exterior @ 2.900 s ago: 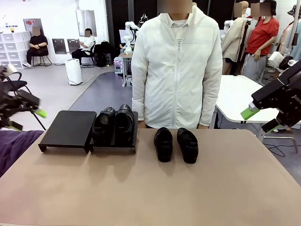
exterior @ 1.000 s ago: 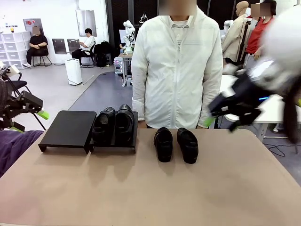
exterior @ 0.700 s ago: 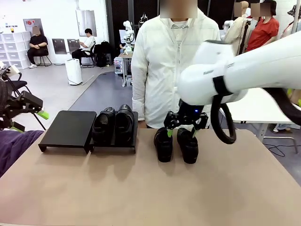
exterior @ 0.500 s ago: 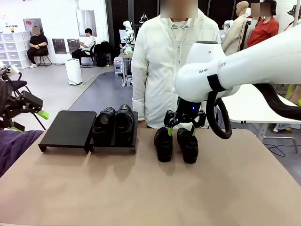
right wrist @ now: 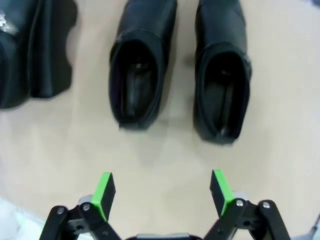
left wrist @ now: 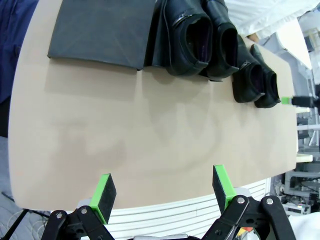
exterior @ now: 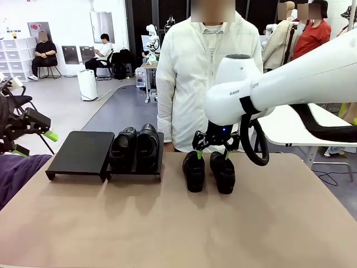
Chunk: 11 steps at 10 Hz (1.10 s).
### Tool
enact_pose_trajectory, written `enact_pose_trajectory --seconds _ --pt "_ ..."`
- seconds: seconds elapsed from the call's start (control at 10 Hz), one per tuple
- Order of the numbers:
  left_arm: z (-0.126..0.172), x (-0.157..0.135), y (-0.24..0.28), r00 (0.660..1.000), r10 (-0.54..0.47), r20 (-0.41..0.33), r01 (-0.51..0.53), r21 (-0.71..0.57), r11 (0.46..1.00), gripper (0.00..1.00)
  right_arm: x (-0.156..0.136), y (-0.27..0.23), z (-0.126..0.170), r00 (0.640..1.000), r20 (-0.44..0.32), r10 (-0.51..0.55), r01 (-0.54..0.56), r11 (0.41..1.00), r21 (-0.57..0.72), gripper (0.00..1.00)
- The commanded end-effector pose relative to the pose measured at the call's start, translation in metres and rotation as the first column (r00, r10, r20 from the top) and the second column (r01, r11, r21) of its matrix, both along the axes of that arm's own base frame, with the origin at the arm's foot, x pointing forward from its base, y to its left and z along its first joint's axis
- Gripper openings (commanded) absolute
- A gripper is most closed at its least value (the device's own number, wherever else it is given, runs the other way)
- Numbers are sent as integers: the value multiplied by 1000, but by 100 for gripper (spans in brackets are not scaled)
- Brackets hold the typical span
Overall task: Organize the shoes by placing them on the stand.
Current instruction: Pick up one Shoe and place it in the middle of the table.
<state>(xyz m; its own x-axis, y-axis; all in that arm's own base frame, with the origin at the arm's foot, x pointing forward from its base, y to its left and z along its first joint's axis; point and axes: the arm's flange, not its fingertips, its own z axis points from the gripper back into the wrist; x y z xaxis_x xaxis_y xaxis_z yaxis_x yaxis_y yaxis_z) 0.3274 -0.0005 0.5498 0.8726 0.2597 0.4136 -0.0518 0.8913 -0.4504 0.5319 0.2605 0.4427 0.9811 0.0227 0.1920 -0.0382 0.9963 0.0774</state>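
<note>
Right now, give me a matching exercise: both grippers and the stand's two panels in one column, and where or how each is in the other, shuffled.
Column one:
1. right gripper
2. left gripper
3. stand's left panel
4. stand's right panel

Column two:
A. carries a pair of shoes
B. open, by the table's left side
C. bare
D. open, at the heel end of the two loose shoes

Pairs: 1-D, 2-B, 3-C, 4-A.
</note>
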Motion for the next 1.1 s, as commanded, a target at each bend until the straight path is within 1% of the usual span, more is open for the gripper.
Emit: enact_pose_trajectory --seconds 0.0,0.1,0.3,0.4,0.5,0.7,0.8,1.0 --pt "1 1 1 1000 3 1 -3 -14 1000 100 43 27 -13 996 37 -80 81 996 -25 100" --pt "1 1 1 1000 3 1 -3 -14 1000 100 55 31 -24 993 40 -111 113 993 -36 100" --pt "1 1 1 1000 3 1 -3 -14 1000 100 73 36 -46 990 42 -132 133 990 -39 100" --pt "1 1 1 1000 3 1 -3 -14 1000 100 80 37 -58 988 9 -156 156 986 -62 100" --pt "1 1 1 1000 3 1 -3 -14 1000 100 82 36 -65 984 -12 -176 175 981 -80 100" --pt "1 1 1 1000 3 1 -3 -14 1000 100 81 29 -72 978 -18 -207 205 974 -94 100" --pt "1 1 1 1000 3 1 -3 -14 1000 100 86 25 -82 978 -46 -202 198 977 -75 100" --pt "1 1 1 1000 3 1 -3 -14 1000 100 88 26 -88 981 -62 -184 180 981 -70 100"
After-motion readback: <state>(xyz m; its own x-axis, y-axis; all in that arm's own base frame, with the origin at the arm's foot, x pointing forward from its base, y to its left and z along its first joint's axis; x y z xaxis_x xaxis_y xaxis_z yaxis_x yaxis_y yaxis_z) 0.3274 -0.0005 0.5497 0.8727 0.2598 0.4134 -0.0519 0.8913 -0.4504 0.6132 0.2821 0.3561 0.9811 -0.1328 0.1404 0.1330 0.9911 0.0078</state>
